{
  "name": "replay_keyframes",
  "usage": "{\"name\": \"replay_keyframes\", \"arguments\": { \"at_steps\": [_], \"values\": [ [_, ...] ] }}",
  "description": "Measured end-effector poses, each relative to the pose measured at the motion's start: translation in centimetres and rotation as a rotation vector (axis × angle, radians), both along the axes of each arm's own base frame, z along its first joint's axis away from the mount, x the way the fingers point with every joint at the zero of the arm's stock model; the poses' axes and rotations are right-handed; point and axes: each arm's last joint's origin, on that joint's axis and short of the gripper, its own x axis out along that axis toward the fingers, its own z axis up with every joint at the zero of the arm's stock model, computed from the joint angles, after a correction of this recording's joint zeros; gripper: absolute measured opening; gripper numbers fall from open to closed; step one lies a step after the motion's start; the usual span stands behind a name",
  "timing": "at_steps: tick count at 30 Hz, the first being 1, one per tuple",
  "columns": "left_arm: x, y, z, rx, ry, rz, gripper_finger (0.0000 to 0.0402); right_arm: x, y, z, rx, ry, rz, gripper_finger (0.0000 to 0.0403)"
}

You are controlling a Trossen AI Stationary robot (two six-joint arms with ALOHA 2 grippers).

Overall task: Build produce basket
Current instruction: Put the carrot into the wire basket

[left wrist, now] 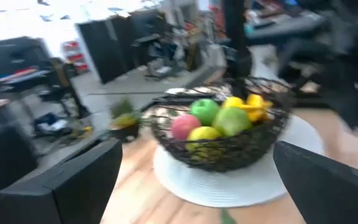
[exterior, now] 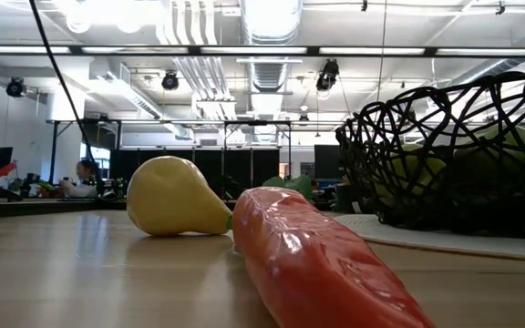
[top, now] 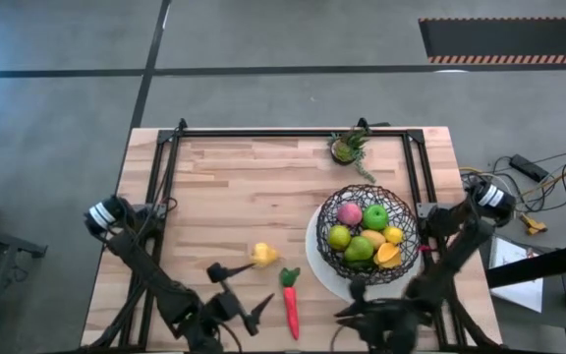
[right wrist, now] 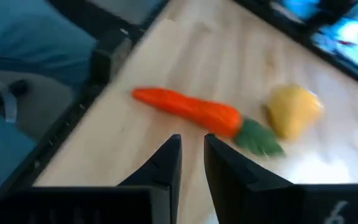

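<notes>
Wooden table point(top: 214, 177) overhead; wrist-only detail: left end effector point(left wrist: 197, 186) wide, right end effector point(right wrist: 192, 155) narrow, empty.

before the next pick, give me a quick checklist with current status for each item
1. Produce left outside the basket: not ok, the yellow pear and the red carrot lie on the table.
2. Left gripper ready: ok, jaws wide open and empty, near the pear.
3. Right gripper ready: not ok, jaws nearly shut with only a narrow gap, holding nothing, pointed at the carrot.
4. Basket seated: ok, upright on the white plate.
5. Room in the basket: cannot tell, it already looks well filled.
6. Potted plant clear of the work: ok, at the far table edge.
</notes>
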Motion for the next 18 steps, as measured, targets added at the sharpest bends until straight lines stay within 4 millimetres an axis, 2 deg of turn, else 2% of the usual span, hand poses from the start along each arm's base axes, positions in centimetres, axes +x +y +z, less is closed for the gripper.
{"name": "replay_keyframes", "arguments": {
  "at_steps": [6,10,14,18],
  "values": [
    [-1.1,1.5,-2.2,-0.023,-0.063,0.065,0.0400,5.9,-4.1,0.5,0.151,0.065,0.177,0.0104],
    [-1.4,2.4,-3.5,-0.063,-0.077,0.068,0.0400,9.1,-6.9,-0.3,0.227,0.104,0.216,0.0150],
    [-1.6,2.7,-4.2,-0.079,-0.079,0.064,0.0400,11.8,-8.6,-1.5,0.156,0.149,0.209,0.0182],
    [-1.8,2.8,-4.6,-0.076,-0.067,0.057,0.0400,14.2,-9.3,-2.9,0.019,0.220,0.243,0.0188]
  ]
}}
